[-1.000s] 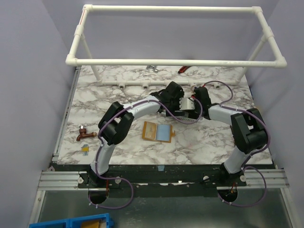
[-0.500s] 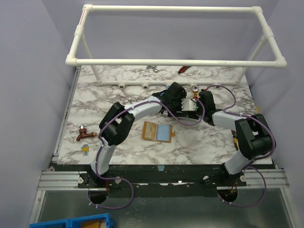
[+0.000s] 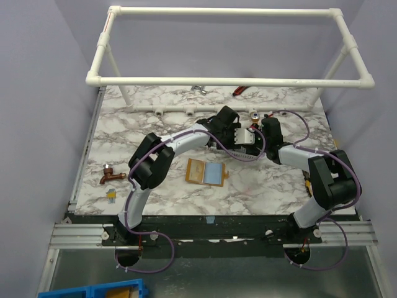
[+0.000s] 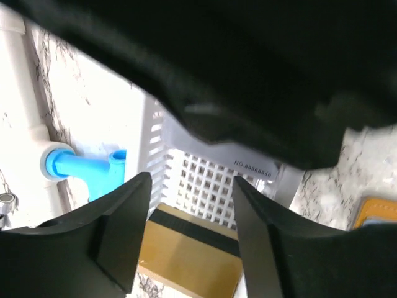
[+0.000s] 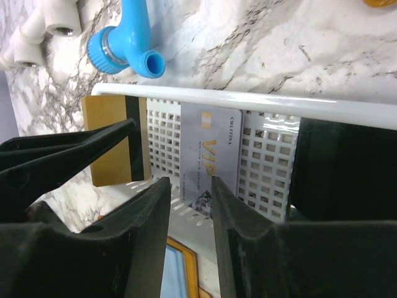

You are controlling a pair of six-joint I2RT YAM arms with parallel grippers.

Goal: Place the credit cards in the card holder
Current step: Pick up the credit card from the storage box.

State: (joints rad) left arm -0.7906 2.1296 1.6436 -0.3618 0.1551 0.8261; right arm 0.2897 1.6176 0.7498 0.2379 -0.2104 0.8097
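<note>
The card holder lies open on the marble, orange with a blue window; its edge shows in the right wrist view and the left wrist view. Both grippers are over the white mesh basket. My left gripper is open, its fingers either side of a gold card with a black stripe at the basket's end. My right gripper is open with a narrow gap, just above a silvery-white VIP card in the basket. The gold card also shows there. The black cards are hidden.
A blue pipe fitting lies beside the basket, also in the left wrist view. A white PVC frame stands over the back of the table. A brown tap piece and a small yellow part lie at the left.
My right arm has kept much the same pose and its gripper has risen slightly over the basket. My left gripper has barely moved. The wallet has not moved.
</note>
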